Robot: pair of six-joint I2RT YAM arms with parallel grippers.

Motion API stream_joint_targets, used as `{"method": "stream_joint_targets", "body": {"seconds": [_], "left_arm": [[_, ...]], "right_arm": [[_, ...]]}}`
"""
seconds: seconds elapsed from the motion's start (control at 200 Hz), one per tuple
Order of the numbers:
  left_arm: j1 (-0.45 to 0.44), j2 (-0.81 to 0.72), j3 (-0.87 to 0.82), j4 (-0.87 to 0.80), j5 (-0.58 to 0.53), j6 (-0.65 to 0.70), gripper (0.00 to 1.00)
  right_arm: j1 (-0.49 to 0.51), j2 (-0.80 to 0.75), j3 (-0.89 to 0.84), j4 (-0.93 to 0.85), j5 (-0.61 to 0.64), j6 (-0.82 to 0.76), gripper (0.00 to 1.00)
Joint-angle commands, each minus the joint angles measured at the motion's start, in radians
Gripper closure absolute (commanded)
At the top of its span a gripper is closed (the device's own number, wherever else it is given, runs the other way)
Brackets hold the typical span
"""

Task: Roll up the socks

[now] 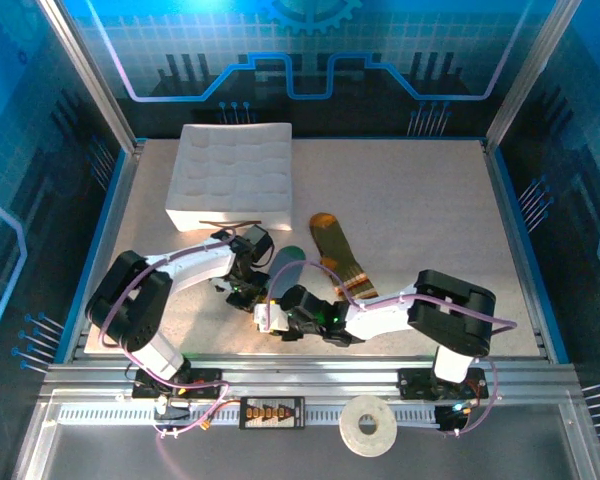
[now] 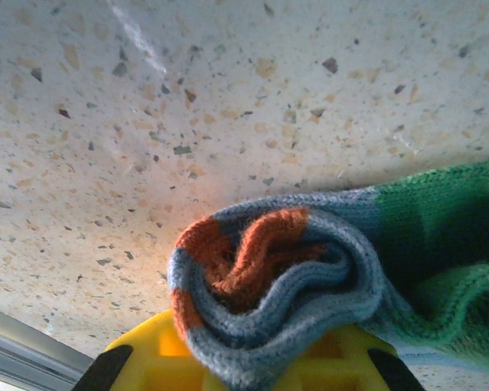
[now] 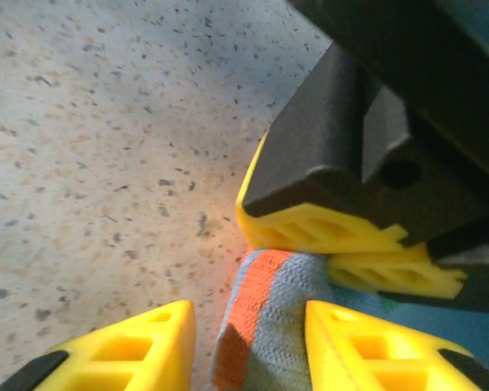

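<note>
While both arms bend low over the table (image 1: 420,200), their hands meet near the front, in the middle. The left arm (image 1: 185,265) reaches out to the right from its base. The left hand (image 1: 248,283) points down at the grey-blue sock (image 1: 285,265). The right arm (image 1: 400,312) lies almost flat and stretches across to the left. That puts the right hand (image 1: 272,318) just in front of the left one.

Seen from the left wrist, the sock has its orange top curled up into a small roll, and its green toe is off to the right. The roll sits right on the yellow fingers (image 2: 147,350) of the left hand. They look pressed close together, pinching the rolled end.

Seen from the right wrist, the right hand (image 3: 248,322) is partly open. The sock's end stands up between its two yellow fingers (image 3: 130,350). It leans on one finger and leaves a gap by the other. The left hand's fingers touch the top of it there.

The olive-green sock (image 1: 340,256) lies flat just to the right, with its orange toe pointing away from the arms. A white tray (image 1: 235,175) rests farther back.
</note>
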Motion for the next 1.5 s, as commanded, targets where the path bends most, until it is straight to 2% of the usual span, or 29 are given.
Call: {"method": "stream_joint_targets", "body": {"seconds": [0.0, 0.245, 0.39, 0.42, 0.5, 0.58, 0.67, 0.75, 0.825, 0.951, 1.141, 1.306, 1.496], "left_arm": [[-0.012, 0.062, -0.029, -0.043, 0.014, 0.014, 1.0], [-0.01, 0.047, -0.03, -0.035, 0.023, 0.022, 1.0], [0.001, 0.021, -0.027, -0.036, 0.022, 0.034, 1.0], [0.005, 0.013, -0.025, -0.039, 0.019, 0.038, 0.98], [0.016, -0.028, -0.022, -0.048, 0.006, 0.049, 0.87], [0.029, -0.089, -0.021, -0.046, -0.011, 0.063, 0.67], [0.045, -0.158, -0.019, -0.059, -0.027, 0.075, 0.44], [0.06, -0.215, -0.028, -0.07, -0.046, 0.084, 0.33], [0.072, -0.265, -0.045, -0.076, -0.062, 0.095, 0.28], [0.085, -0.349, -0.097, -0.046, -0.083, 0.116, 0.28], [0.085, -0.448, -0.22, 0.139, -0.057, 0.14, 0.37], [0.076, -0.44, -0.255, 0.246, -0.05, 0.177, 0.44], [0.064, -0.397, -0.277, 0.349, -0.06, 0.201, 0.45]], "right_arm": [[0.01, 0.046, 0.047, -0.02, 0.092, -0.036, 0.65], [0.009, 0.105, 0.059, -0.07, 0.155, -0.025, 0.73], [-0.006, 0.112, 0.044, -0.107, 0.115, 0.017, 0.86], [-0.009, 0.111, 0.043, -0.135, 0.103, 0.029, 0.89], [-0.021, 0.103, 0.038, -0.167, 0.062, 0.061, 0.96], [-0.04, 0.097, 0.038, -0.203, -0.005, 0.103, 1.0], [-0.068, 0.097, 0.028, -0.22, -0.093, 0.155, 1.0], [-0.094, 0.102, 0.019, -0.227, -0.173, 0.195, 1.0], [-0.116, 0.106, 0.017, -0.23, -0.218, 0.227, 1.0], [-0.166, 0.124, 0.033, -0.249, -0.31, 0.277, 1.0], [-0.262, 0.171, 0.08, -0.292, -0.454, 0.377, 1.0], [-0.338, 0.223, 0.123, -0.319, -0.613, 0.455, 1.0], [-0.379, 0.276, 0.136, -0.357, -0.693, 0.503, 1.0]]}}
